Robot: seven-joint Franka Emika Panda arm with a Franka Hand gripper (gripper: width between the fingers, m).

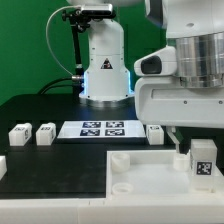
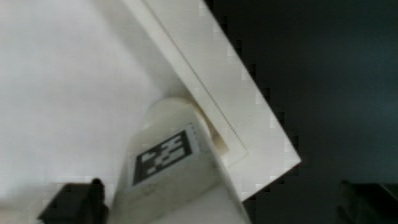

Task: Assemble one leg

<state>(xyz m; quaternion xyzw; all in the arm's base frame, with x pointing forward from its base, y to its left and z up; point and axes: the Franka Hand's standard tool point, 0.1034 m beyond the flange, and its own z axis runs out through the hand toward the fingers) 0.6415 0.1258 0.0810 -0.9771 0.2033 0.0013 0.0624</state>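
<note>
The arm (image 1: pixel 195 75) reaches down at the exterior view's right, its fingers (image 2: pixel 73 203) spread apart.

Bright even light, soft exterior view, wrist view blurred, leg (image 2: pixel 169 150) tag smeared

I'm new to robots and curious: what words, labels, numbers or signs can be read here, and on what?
No readable words, numbers or brands anywhere.
The marker board: black-and-white square patterns only, no letters.
The leg standing in the tray: one such pattern tag, no text.
</note>
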